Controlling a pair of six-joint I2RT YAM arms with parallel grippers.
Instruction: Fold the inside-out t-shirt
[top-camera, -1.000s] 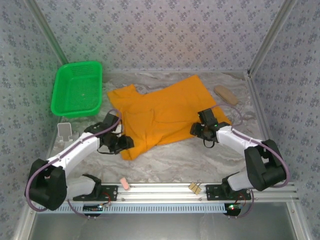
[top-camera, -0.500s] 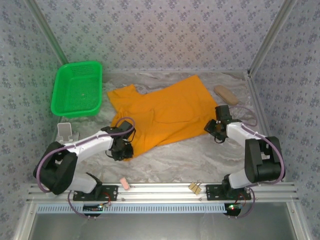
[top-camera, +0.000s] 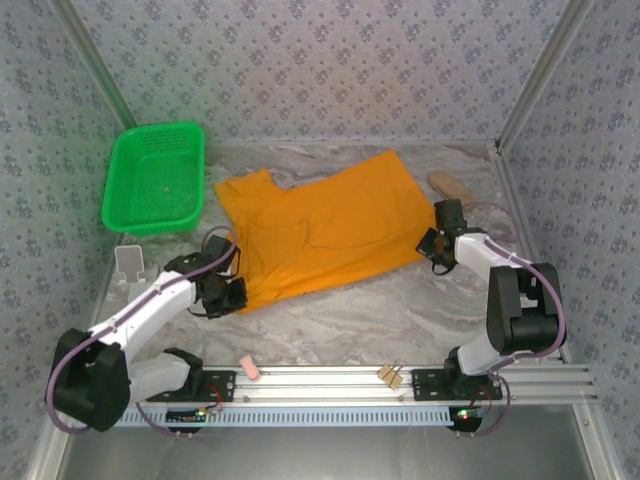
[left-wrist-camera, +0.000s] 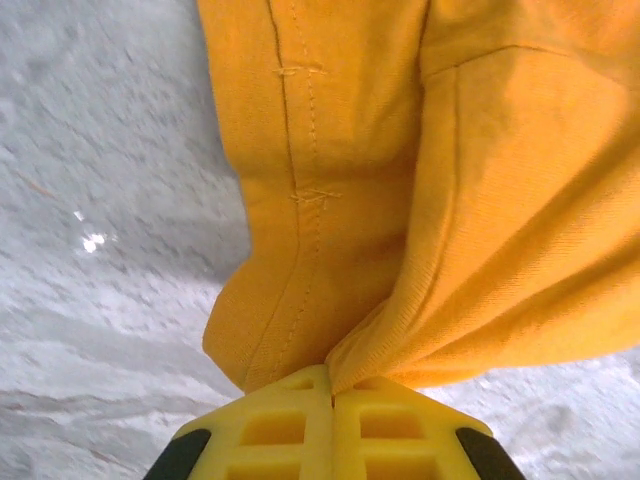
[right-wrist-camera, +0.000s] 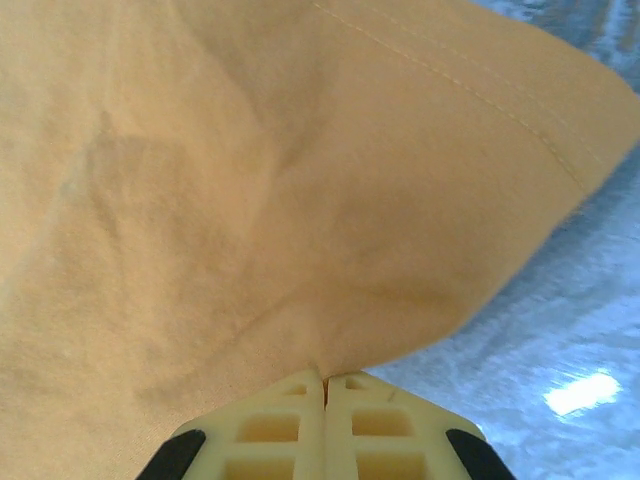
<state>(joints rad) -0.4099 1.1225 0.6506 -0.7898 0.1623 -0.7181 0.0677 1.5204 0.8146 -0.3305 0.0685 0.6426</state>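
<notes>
The orange-yellow inside-out t-shirt (top-camera: 320, 225) lies spread on the marbled table, plain side up; no print or neck tag shows. My left gripper (top-camera: 236, 292) is shut on the shirt's near-left corner, and cloth (left-wrist-camera: 420, 200) bunches out from between its yellow fingers (left-wrist-camera: 270, 425). At the shirt's right edge my right gripper (top-camera: 436, 243) is shut on the fabric (right-wrist-camera: 250, 200), which pinches into the closed fingers (right-wrist-camera: 375, 425). A stitched hem (right-wrist-camera: 470, 90) runs along that edge.
A green plastic basket (top-camera: 155, 178) stands at the back left. A tan oblong object (top-camera: 452, 189) lies at the back right. A small white stand (top-camera: 128, 262) sits left of my left arm. Clips (top-camera: 389, 375) and a pink piece (top-camera: 250, 368) rest on the front rail.
Both grippers moved outward and closed on the shirt: the right one moved right and back, the left one shifted left. The near edge of the shirt is now stretched flatter.
</notes>
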